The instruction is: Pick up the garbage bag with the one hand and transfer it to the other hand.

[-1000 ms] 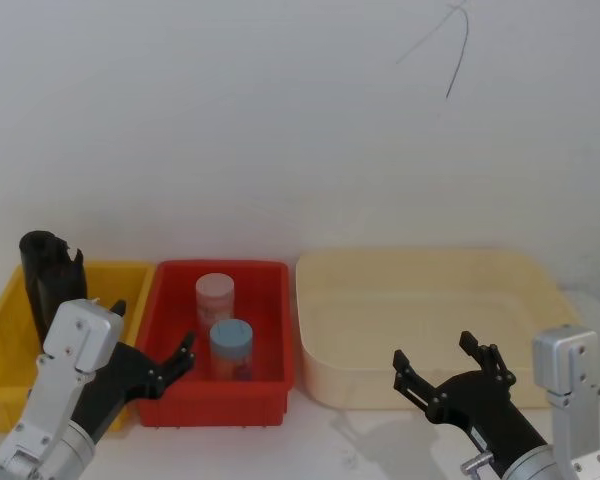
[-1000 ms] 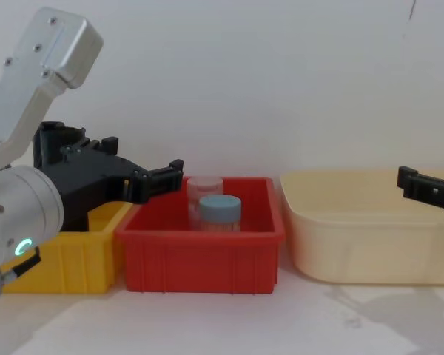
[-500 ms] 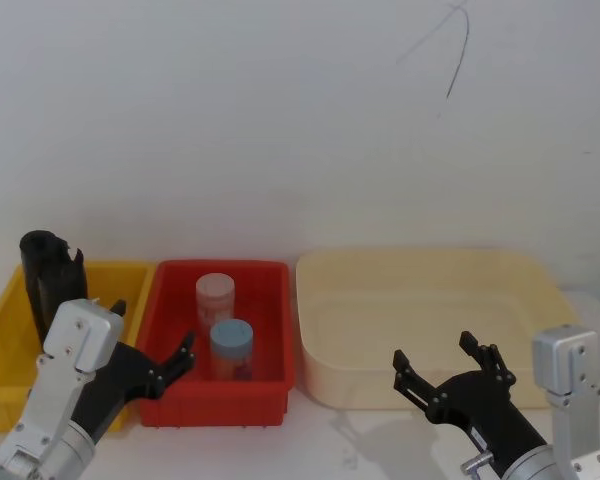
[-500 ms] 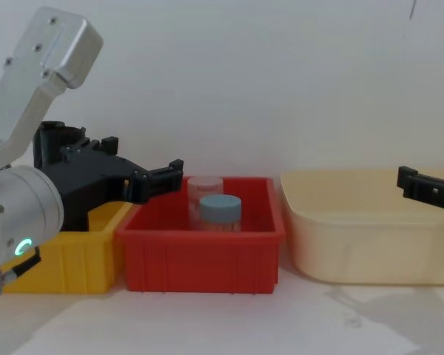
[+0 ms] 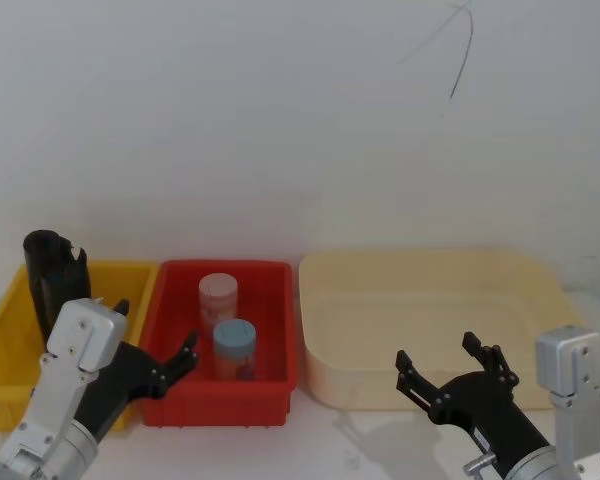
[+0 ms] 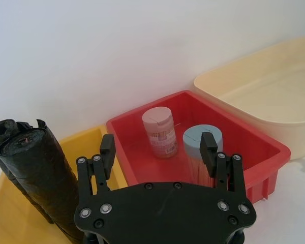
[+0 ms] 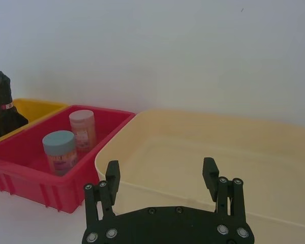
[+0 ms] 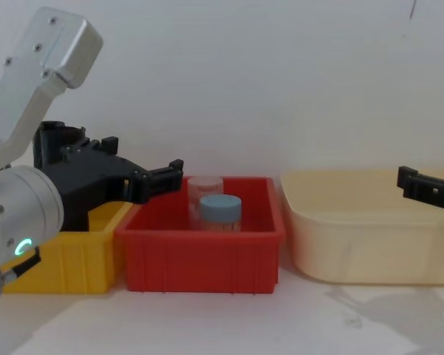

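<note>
Entry: pick-up not yet begun; step in hand judged to be the reach toward the bag.

- The garbage bag (image 5: pixel 42 280) stood upright at the far corner of the yellow bin (image 5: pixel 2 335), at the left edge of the head view. Its top rose well above the bin wall. Nothing touched it.
- The left gripper (image 5: pixel 152 332), on the green-lit arm, sat in the lower left of the head view with its jaws spread wide and nothing between them. It pointed toward the red bin (image 5: pixel 220 266), not the roll. In the left wrist view the roll lay off to one side of the fingers, outside the gap.
- The right gripper (image 5: pixel 436 352) hung in the lower right of the head view, in front of the cream tub (image 5: pixel 420 258), with its jaws likewise released and empty.
- The red bin held a pink-capped jar (image 5: pixel 218 296) and a blue-capped jar (image 5: pixel 234 342); neither is part of the task.

Judgement on the next move: the left gripper needs to swing toward the left of the frame until its fingers straddle the roll above the yellow bin's wall, then close and lift straight up to clear the rim. The grip is best taken low or mid-roll, leaving bare length for the right gripper at the hand-over. The ragged plastic at the roll's top looked loose, so a pinch there might slip.
</note>
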